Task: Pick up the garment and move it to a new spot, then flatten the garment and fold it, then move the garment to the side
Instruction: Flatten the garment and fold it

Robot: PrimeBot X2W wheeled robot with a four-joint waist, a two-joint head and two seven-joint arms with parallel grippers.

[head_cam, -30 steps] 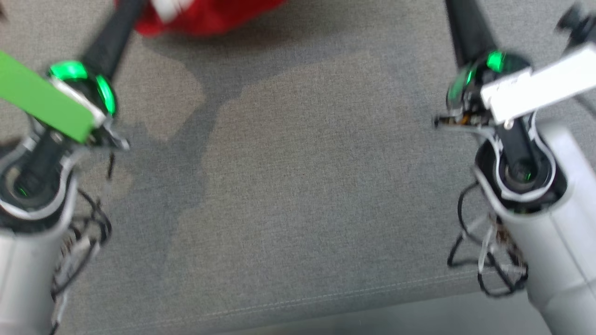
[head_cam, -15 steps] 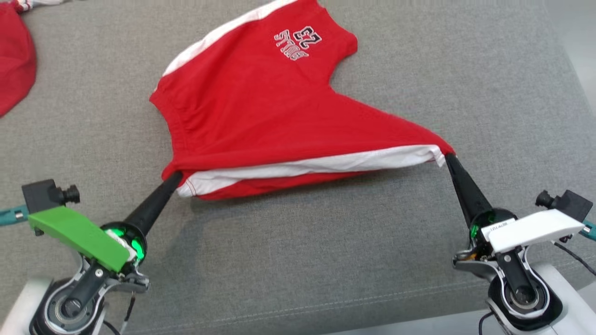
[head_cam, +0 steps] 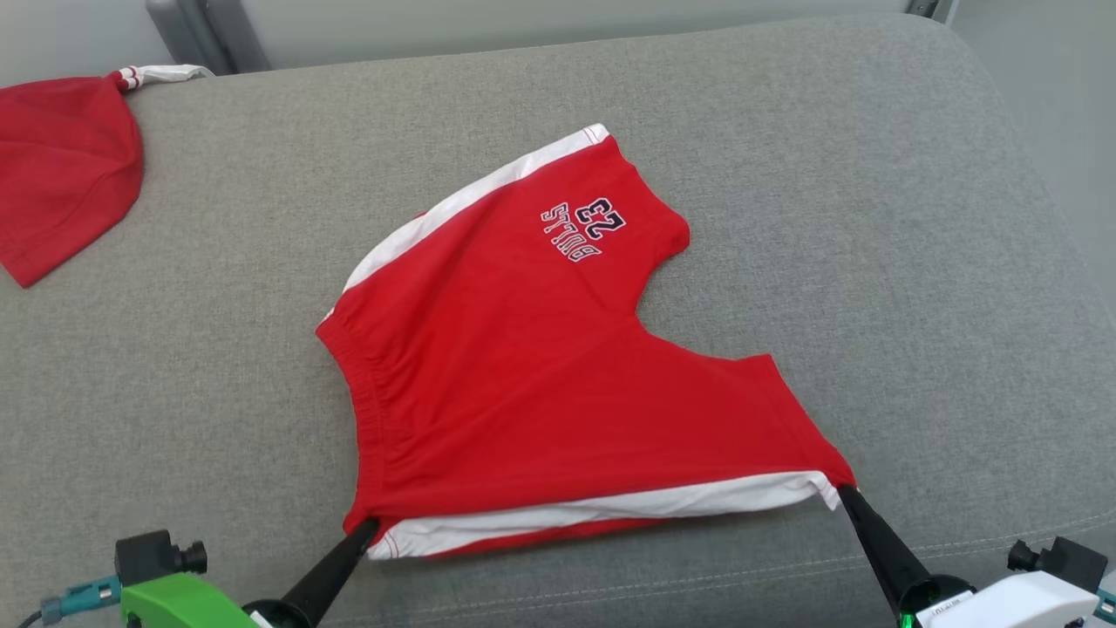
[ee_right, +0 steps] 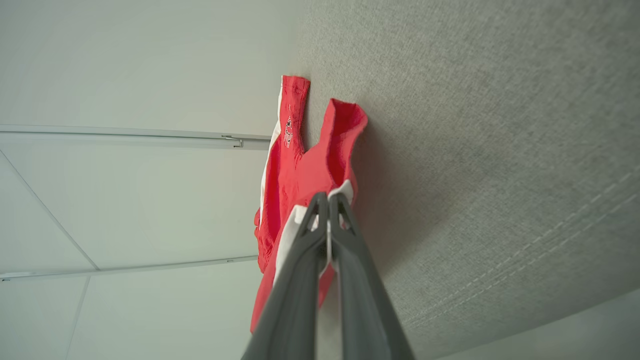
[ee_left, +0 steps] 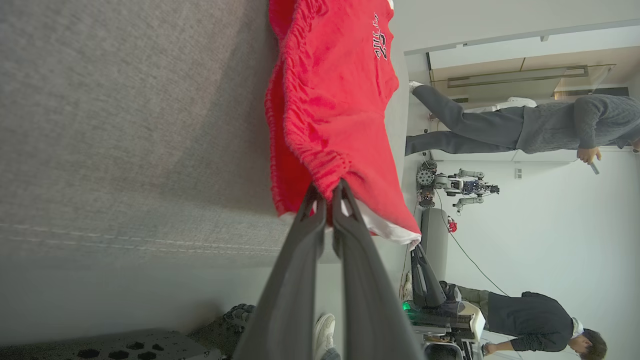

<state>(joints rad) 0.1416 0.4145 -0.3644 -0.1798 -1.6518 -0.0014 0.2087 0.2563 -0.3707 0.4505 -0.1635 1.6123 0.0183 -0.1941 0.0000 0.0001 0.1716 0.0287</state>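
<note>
The garment (head_cam: 540,392) is a pair of red shorts with white side stripes and a "BULLS 23" print, spread on the grey cushion (head_cam: 872,218). At the near left, my left gripper (head_cam: 366,526) is shut on its waistband corner; the left wrist view has the dark fingers of the left gripper (ee_left: 327,192) pinching the gathered red garment (ee_left: 340,100). At the near right, my right gripper (head_cam: 844,493) is shut on the white-striped leg corner. In the right wrist view, the right gripper (ee_right: 327,200) clamps the garment (ee_right: 300,170). The near edge hangs taut between the two grips.
Another red garment (head_cam: 61,166) lies at the cushion's far left. A stitched seam (head_cam: 1003,541) runs along the cushion's front edge. In the left wrist view two people (ee_left: 525,130) (ee_left: 540,315) and another robot (ee_left: 450,182) stand beyond the cushion.
The head camera has swung up, so the whole picture has shifted and the shorts now sit in mid-view. Both grippers stay shut on the same corners.
</note>
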